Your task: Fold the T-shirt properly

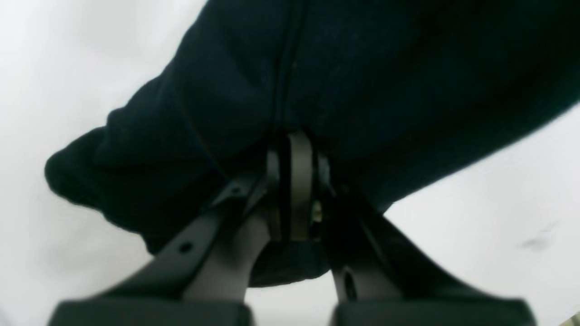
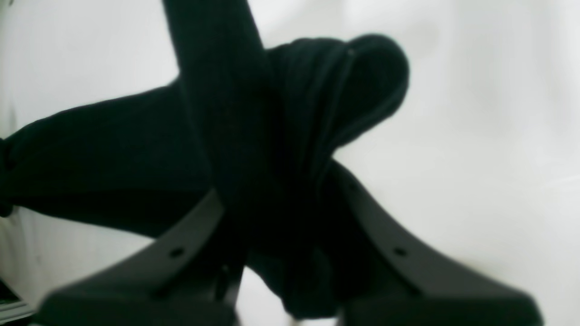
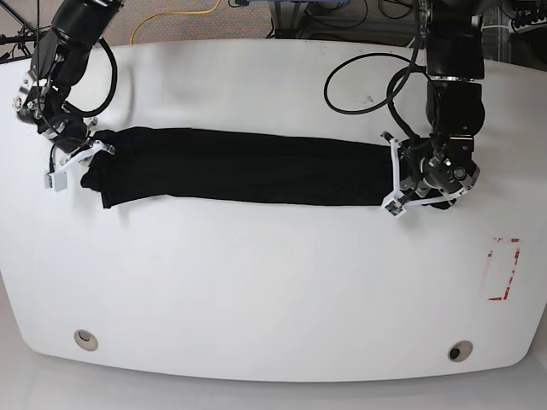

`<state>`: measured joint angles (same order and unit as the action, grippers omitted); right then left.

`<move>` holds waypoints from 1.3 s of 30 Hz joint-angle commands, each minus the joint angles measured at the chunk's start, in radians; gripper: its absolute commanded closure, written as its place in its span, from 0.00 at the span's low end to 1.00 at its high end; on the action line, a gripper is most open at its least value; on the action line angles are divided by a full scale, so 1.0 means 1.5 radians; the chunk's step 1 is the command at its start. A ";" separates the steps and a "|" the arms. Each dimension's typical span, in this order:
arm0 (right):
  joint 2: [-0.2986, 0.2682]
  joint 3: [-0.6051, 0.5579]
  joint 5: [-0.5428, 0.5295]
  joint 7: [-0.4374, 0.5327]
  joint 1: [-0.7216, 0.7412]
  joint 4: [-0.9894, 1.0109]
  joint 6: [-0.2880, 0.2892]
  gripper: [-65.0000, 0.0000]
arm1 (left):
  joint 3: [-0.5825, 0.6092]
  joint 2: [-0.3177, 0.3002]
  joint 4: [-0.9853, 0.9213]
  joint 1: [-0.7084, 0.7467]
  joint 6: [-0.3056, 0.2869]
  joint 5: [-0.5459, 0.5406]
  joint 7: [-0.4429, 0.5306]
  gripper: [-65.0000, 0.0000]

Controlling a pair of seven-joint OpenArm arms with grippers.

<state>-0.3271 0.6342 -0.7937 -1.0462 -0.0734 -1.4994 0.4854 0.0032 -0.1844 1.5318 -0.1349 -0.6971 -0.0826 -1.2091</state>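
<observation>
1. The T-shirt [image 3: 248, 166] lies on the white bench [image 3: 273, 290] as a long, narrow black band running side to side across the base view, closer to the far edge than to the near one.
2. The base view alone shows the whole band: its end on that view's left is wider and lumpy, its end on the right tapers into the left gripper [image 3: 402, 184].
3. The right gripper [image 3: 81, 162] sits at the band's opposite end, on the base view's left; from above, neither set of jaws can be made out against the black cloth.
4. The left wrist view fills that gap: the left gripper [image 1: 294, 181] has its jaws pressed together on the T-shirt [image 1: 362, 81], with a seam of the cloth running straight up from the pinch point and a rounded fold hanging to the left.
5. The right wrist view shows the right gripper [image 2: 276, 199] with its jaws nearly together, clamped on a thick bunch of the T-shirt [image 2: 113, 158]; one strip of cloth rises upward, another stretches left, and a rolled hem loops to the upper right.
6. No print or lettering shows in any view; only black fabric is visible.
7. Only the base view shows a red rectangular outline [image 3: 504, 269] on the bench near its right edge, well apart from the cloth.
</observation>
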 commanded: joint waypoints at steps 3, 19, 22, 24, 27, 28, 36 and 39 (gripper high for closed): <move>-0.022 0.003 -0.014 -0.005 -0.009 -0.094 -0.027 1.00 | -0.003 0.011 0.004 -0.009 -0.001 -0.001 -0.001 1.00; 0.022 -0.042 -0.018 -0.053 -0.008 -0.237 -0.032 1.00 | 0.064 0.027 0.003 -0.009 -0.001 -0.001 -0.001 1.00; 0.057 -0.068 -0.018 -0.053 -0.007 -0.245 -0.034 1.00 | 0.064 0.032 0.003 -0.009 -0.001 -0.002 -0.001 1.00; 0.077 -0.082 -0.018 -0.053 -0.007 -0.246 -0.034 1.00 | 0.063 0.045 0.003 -0.008 -0.001 -0.002 -0.001 1.00; 0.108 -0.096 -0.015 -0.053 -0.008 -0.246 -0.034 1.00 | 0.061 0.049 0.003 -0.006 -0.001 -0.002 -0.001 1.00; 0.122 -0.103 -0.013 -0.051 -0.008 -0.246 -0.034 1.00 | 0.061 0.049 0.002 -0.006 -0.001 -0.002 -0.001 1.00; 0.193 -0.117 -0.011 -0.048 0.009 -0.242 -0.035 1.00 | 0.063 0.050 -0.001 -0.004 -0.001 -0.002 -0.001 1.00; 0.205 -0.118 -0.010 -0.048 0.012 -0.240 -0.035 1.00 | 0.060 0.050 -0.002 -0.003 -0.001 -0.002 -0.001 1.00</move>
<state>-0.0212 0.4553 -0.7895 -1.1347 -0.0673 -1.8481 0.4332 0.0921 -0.1108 1.5288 -0.1379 -0.6964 -0.0792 -1.1950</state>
